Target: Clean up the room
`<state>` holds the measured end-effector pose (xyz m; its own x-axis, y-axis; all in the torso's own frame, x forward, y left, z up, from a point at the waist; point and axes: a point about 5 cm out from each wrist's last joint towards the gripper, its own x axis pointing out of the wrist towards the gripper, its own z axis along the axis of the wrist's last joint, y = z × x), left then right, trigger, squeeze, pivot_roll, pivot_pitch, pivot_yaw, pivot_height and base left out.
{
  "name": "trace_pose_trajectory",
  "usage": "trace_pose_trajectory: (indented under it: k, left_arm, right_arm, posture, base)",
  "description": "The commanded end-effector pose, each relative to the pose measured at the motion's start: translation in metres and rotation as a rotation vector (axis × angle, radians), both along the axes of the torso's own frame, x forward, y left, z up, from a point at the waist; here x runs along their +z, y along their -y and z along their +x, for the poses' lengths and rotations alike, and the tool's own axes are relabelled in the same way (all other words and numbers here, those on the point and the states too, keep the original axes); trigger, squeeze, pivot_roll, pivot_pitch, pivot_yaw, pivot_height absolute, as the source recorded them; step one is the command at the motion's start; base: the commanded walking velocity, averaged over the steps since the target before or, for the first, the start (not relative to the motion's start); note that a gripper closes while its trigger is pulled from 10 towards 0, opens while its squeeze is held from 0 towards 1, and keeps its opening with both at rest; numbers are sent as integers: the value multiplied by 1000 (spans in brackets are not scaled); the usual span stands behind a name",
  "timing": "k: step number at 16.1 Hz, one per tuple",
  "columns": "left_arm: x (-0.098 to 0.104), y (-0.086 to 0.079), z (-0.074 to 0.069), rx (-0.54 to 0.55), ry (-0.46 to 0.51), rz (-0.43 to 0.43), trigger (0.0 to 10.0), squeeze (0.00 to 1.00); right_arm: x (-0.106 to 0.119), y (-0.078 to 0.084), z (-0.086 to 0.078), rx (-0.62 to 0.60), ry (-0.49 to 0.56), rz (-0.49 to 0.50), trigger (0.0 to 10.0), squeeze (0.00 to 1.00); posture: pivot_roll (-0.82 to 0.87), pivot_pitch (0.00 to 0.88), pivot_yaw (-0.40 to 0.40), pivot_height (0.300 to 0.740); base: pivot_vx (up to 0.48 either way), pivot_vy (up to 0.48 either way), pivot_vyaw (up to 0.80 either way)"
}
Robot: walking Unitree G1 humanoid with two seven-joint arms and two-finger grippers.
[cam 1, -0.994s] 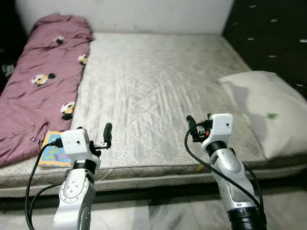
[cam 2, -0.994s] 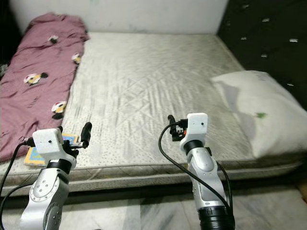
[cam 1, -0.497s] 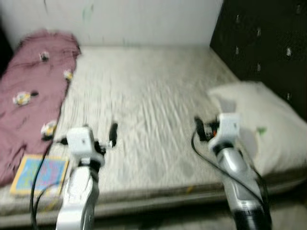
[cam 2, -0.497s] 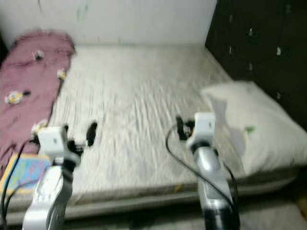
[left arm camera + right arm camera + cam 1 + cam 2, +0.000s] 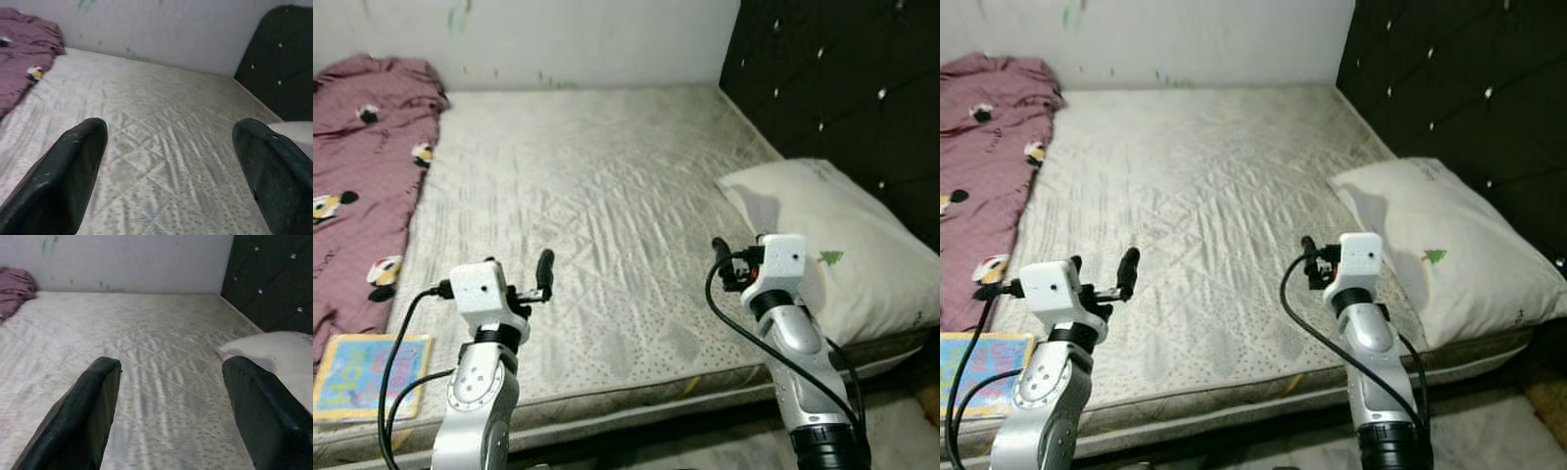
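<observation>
Ahead of me lies a bed with a bare quilted mattress (image 5: 587, 196), pale grey-white, its near edge running just below my two raised arms. My left gripper (image 5: 166, 147) is held up over the near part of the mattress, its jaws standing wide apart with nothing between them; through the gap I see the stitched diamond pattern of the mattress and the pale wall (image 5: 146, 29) behind the bed. My right gripper (image 5: 168, 382) is held up likewise over the near edge, further toward my right, and its jaws too stand wide apart and hold nothing. Along the left side of the bed lies a rumpled maroon blanket (image 5: 357, 176) printed with small cartoon figures, stretching from the far corner by the wall down toward the near edge. Near its lower end, at the near left corner of the bed, a colourful children's book (image 5: 367, 377) lies flat, well apart from my left gripper. On the right side of the bed a white pillow (image 5: 842, 245) with a small green mark rests against the mattress edge, close beside my right arm, below a black tufted headboard (image 5: 842, 88) studded with shiny buttons.
</observation>
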<state>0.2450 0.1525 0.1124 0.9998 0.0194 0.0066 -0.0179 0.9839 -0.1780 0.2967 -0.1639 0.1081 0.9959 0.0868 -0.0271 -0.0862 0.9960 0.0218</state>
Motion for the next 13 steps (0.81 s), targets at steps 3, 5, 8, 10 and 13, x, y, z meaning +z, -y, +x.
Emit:
trace_pose_trajectory:
  k: [3,5,8,10,13]
  left_arm:
    - [0,-8,2,28,-11,5,10000,0]
    - [1,-7,2,22,-8,5,10000,0]
    - [1,-7,3,21,-8,5,10000,0]
    - [1,-6,3,22,-7,2,10000,0]
    - [1,-5,3,19,-5,-2,10000,0]
  right_arm:
    - [3,-7,4,16,12,-2,10000,0]
    - [4,-9,6,17,16,1,10000,0]
    - [4,-11,6,25,18,2,10000,0]
    - [4,-12,7,27,18,1,10000,0]
    - [3,-11,6,31,14,-2,10000,0]
  posture:
    - [-29,60,-30,740]
    - [-30,61,-29,740]
    - [-31,60,-29,740]
    - [-32,59,-30,740]
    - [-34,57,-34,740]
  base:
    - [0,480,0]
    - [0,480,0]
    - [0,480,0]
    - [0,480,0]
    - [0,476,0]
